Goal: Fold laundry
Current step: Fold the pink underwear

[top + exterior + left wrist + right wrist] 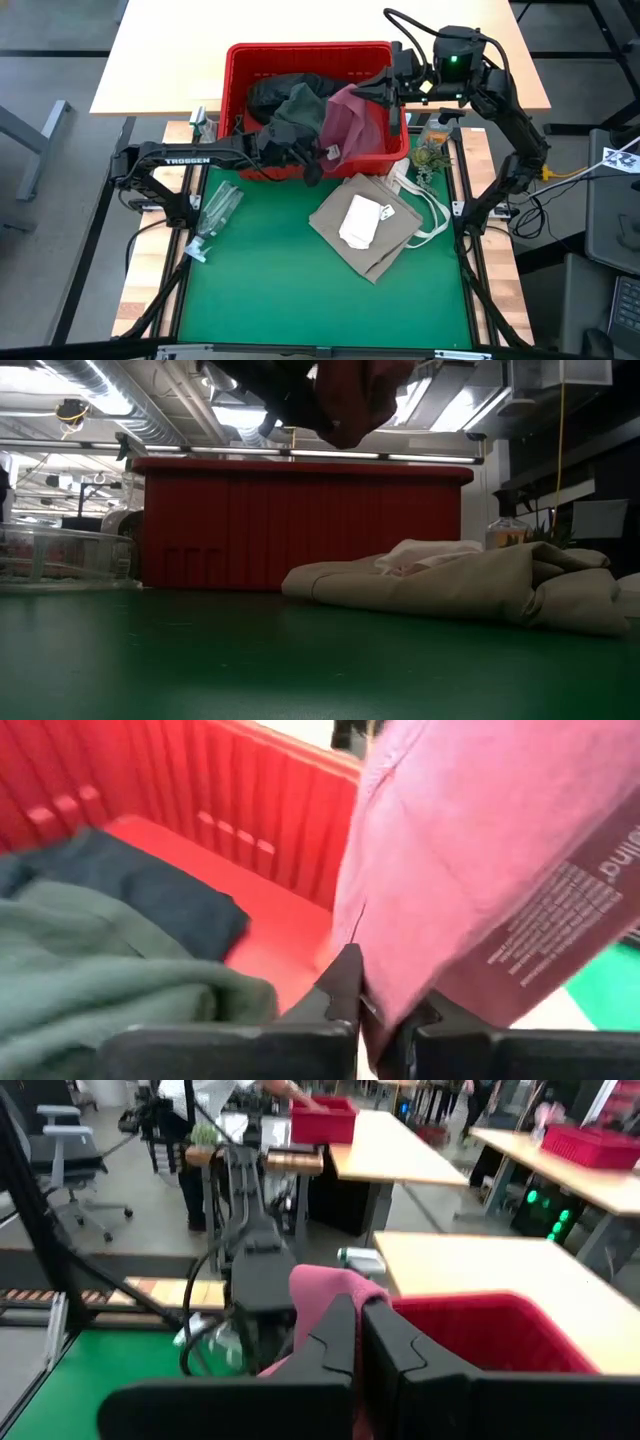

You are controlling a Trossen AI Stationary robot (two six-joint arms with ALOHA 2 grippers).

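Over the basket's point(240, 60) right end, both grippers (left point(375, 1010), right point(358, 1330)) clamp the maroon piece point(352, 122): lift level, clear the rim, then spread.

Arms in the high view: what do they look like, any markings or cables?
Both are matte black, jointed arms. The left arm carries white TROSSEN lettering along its forearm. The right arm has a boxy wrist housing with a lit green indicator and looping black cables running to it.

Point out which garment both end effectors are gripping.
The maroon piece, draped over the red basket's right side. The right end effector and left end effector each pinch it; the other clothes lie untouched.
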